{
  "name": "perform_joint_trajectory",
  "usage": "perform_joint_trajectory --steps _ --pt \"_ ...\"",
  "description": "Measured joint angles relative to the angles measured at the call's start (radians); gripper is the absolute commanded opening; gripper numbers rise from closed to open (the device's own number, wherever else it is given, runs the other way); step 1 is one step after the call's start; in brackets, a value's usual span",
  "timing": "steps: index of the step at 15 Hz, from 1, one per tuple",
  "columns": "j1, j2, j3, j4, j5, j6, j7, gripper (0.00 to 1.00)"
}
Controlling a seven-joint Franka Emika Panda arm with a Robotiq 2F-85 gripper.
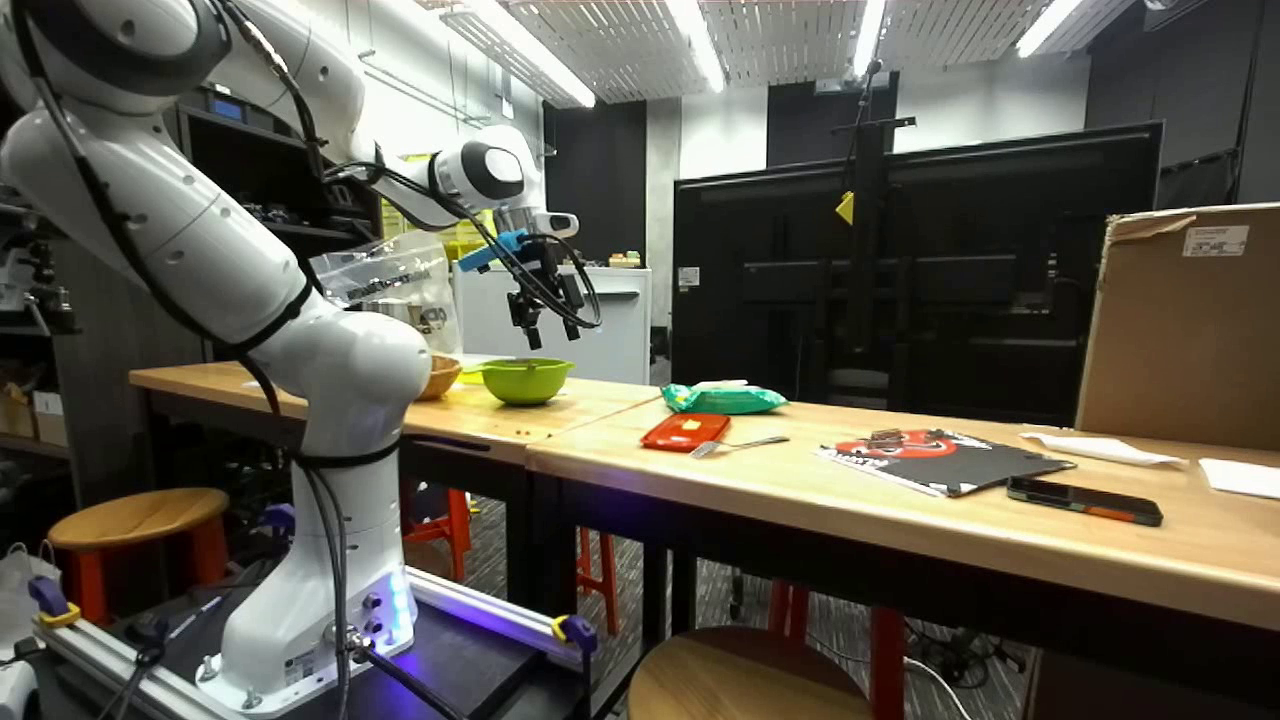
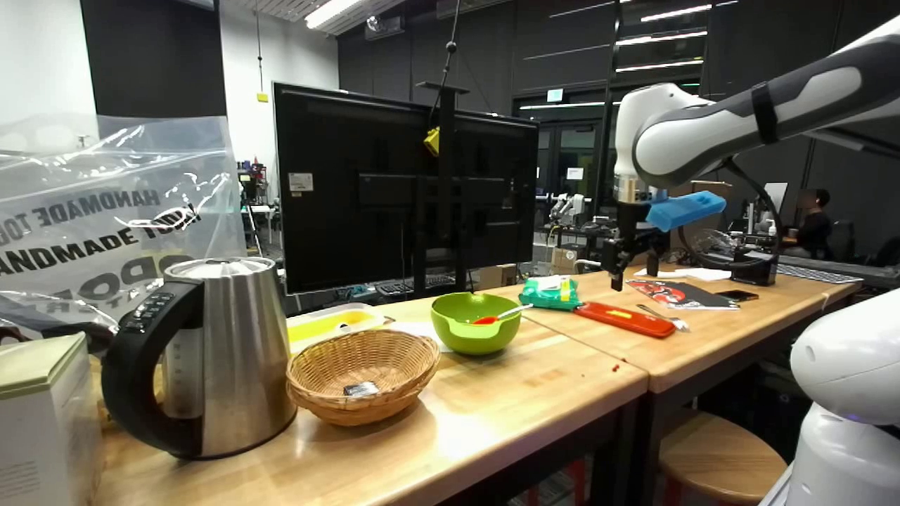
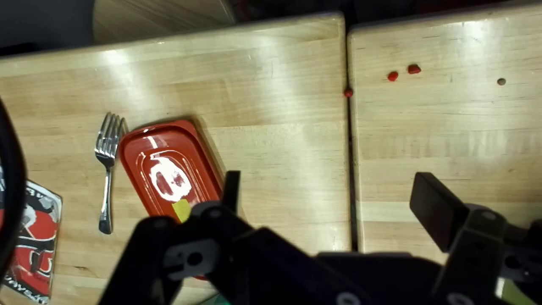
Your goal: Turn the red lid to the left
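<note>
On the right-hand part of the pale wooden surface [image 1: 815,425], just past the seam [image 3: 352,169], the red lid [image 1: 688,432] lies flat, well right of the green bowl [image 1: 526,384] and near the teal-green packet [image 1: 722,400] on its far side. The pincer [image 3: 333,201] hangs above, jaws spread wide and holding nothing. From the wrist view I look straight down on the lid, slanted in both exterior views: a glossy rectangle with rounded corners, stepped ridges and a yellow patch [image 3: 182,210], part of it hidden behind the pincer. A shiny metal fork [image 3: 106,169] lies just beside it, tines at one corner, and small red bits [image 3: 414,69] sit at and beside the seam. In an exterior view I can see into the smooth bowl, where a red-ended utensil [image 2: 486,320] rests with its pale handle over the rim; a brushed-metal kettle [image 2: 242,358] shows there on the left, next to a shallow basket [image 2: 362,413] of woven wicker. In an exterior view a big cardboard box [image 1: 1190,340] with a ragged edge stands at the far right.
</note>
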Motion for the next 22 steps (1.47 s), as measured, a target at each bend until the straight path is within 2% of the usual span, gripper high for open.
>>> perform_joint_trajectory --steps 13,16,22 --pt "0.004 0.005 0.002 0.003 0.0 0.005 0.003 1.0" --pt "0.023 0.05 0.026 0.027 0.005 0.074 0.05 1.0" --pt "0.016 0.216 0.042 0.111 0.055 0.23 0.246 1.0"
